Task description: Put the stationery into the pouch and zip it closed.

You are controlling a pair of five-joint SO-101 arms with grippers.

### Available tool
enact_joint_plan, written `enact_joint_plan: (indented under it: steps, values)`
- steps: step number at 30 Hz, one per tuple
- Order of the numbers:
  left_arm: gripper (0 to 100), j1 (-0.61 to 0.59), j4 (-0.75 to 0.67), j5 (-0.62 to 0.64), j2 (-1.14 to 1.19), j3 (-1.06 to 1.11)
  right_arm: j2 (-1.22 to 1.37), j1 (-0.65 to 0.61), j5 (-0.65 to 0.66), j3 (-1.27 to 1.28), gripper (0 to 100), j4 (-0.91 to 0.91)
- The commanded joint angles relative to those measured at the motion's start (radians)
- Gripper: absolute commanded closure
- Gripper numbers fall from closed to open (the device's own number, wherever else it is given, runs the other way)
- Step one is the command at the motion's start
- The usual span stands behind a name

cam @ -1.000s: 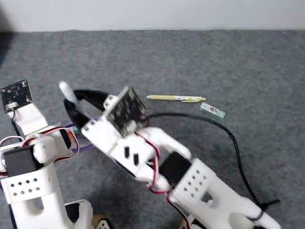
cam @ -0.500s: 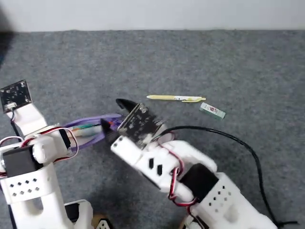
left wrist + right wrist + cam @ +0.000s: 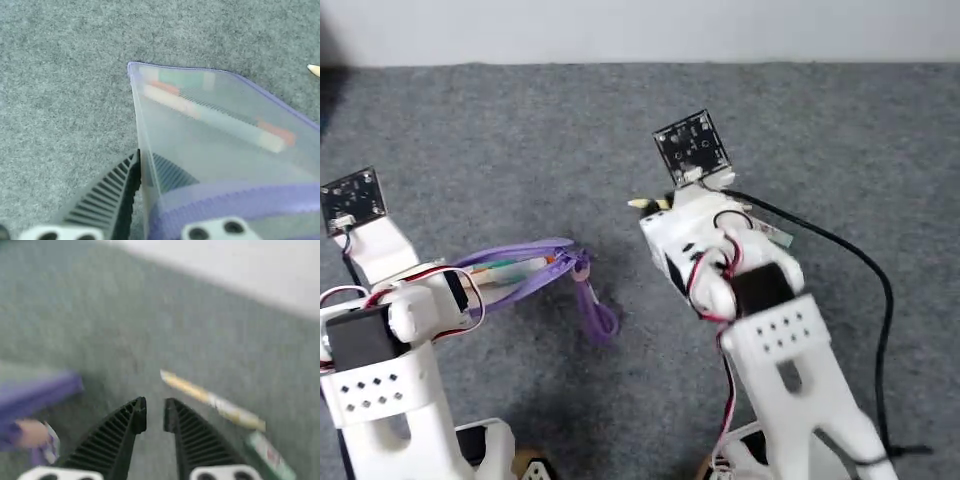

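Grey, felt-like cloth covered the table [image 3: 470, 130]. Toward its left edge, the left claw [image 3: 142, 162] was pressed onto 1 side of the clear, purple-trimmed pouch [image 3: 525, 272], pinching it. 1 white marker [image 3: 215, 120] and other stationery with orange and green parts lay inside the pouch. A purple loop [image 3: 595, 310] trailed from the pouch's right end onto the table. Near the middle of the table, the right claw [image 3: 154, 415] held nothing, its 2 jaws slightly spread with a narrow gap between them. Just beyond it, a yellow pen [image 3: 210, 399] lay on the table, outside the pouch. A small green item [image 3: 267, 455] lay near the pen's right end.
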Motion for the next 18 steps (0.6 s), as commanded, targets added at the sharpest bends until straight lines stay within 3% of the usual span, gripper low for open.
enact_joint_plan:
  steps: [1,5,18]
  values:
    - [99,0.000,-0.009,0.012,0.014,0.002,0.107,0.047,0.006,-0.097,81.0,0.087]
    - [99,0.000,-0.014,0.012,0.014,0.002,0.251,0.065,0.078,-0.161,74.5,0.156]
    - [99,0.000,-0.014,0.012,0.012,-0.001,0.792,0.107,0.319,-0.546,74.5,0.156]
